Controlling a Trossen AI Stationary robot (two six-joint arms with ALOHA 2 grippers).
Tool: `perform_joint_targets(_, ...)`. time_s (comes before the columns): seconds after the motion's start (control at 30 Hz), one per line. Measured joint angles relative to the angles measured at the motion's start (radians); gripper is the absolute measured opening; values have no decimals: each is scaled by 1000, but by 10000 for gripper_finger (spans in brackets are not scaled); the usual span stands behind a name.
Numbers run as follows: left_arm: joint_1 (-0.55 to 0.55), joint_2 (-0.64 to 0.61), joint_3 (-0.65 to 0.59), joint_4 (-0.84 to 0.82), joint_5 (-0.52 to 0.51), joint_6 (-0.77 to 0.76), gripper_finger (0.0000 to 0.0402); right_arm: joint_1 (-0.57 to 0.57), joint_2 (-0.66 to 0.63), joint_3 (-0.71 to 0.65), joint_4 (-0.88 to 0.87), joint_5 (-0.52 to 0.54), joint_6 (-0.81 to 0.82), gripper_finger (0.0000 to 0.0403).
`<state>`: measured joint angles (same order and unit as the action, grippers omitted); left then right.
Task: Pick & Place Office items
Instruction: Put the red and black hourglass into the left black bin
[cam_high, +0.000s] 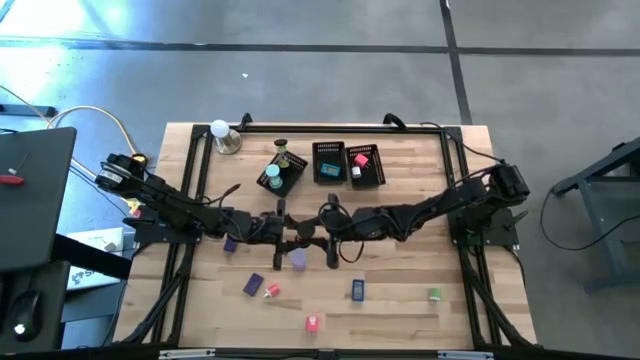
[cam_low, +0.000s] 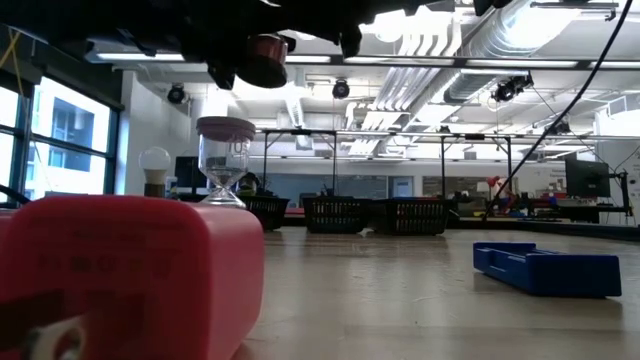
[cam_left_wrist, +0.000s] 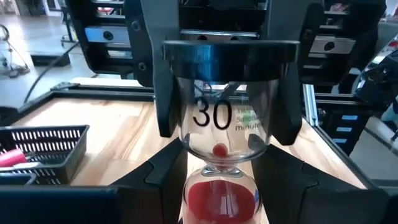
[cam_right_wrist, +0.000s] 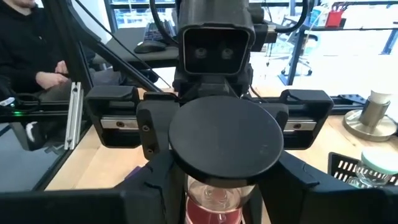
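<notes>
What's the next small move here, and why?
Probably hold position and confirm one secure grip before the other lets go. The hourglass hangs above the table between the left gripper and the right gripper, which face each other at mid-table, each flanking one end. Which one bears it isn't clear, so releasing now risks a drop.

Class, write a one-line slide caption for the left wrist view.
A 30-minute sand timer with red sand, clasped above the table between the left gripper and the right gripper.

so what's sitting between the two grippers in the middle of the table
An hourglass with red sand, marked 30. The left gripper holds its lower end and the right gripper its upper bulb. Both wrist views show it.
</notes>
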<state>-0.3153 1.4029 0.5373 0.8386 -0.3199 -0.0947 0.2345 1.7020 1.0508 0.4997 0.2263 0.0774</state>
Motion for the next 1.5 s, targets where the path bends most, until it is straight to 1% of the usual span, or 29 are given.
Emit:
perform_joint_targets(0.13,-6,0,0,3,-22,67,175,25,0,0,8,69,-44,158)
perform_joint_targets(0.23,-13,1,-3,8,-38,59,191,45,-2,1,35,117,-80,158)
perform_joint_targets(0.33,-25,1,-3,43,-39,3,210,65,-3,1,87,121,-122,157)
perform_joint_targets(0.47,-38,1,-3,109,-38,-125,232,93,-3,1,167,144,-190,159)
perform_joint_targets(0.57,-43,1,-3,182,-36,-237,237,116,-3,4,222,194,-245,159)
perform_joint_targets(0.67,-43,2,-3,262,-17,-262,238,126,-4,5,267,220,-281,157)
perform_joint_targets(0.73,-43,3,-3,304,6,-267,238,126,-5,5,294,219,-305,157)
perform_joint_targets(0.87,-48,3,-3,348,16,-291,238,126,-5,5,339,208,-360,161)
perform_joint_targets(0.97,-48,3,-3,406,18,-320,238,125,-4,5,382,201,-402,157)
perform_joint_targets(1.2,-48,3,-3,533,18,-321,238,122,-2,4,480,182,-483,161)
perform_joint_targets(1.37,-48,3,-1,551,13,-341,238,119,-1,2,505,177,-511,157)
perform_joint_targets(1.5,-48,3,-1,567,11,-352,237,117,-1,2,507,183,-515,161)
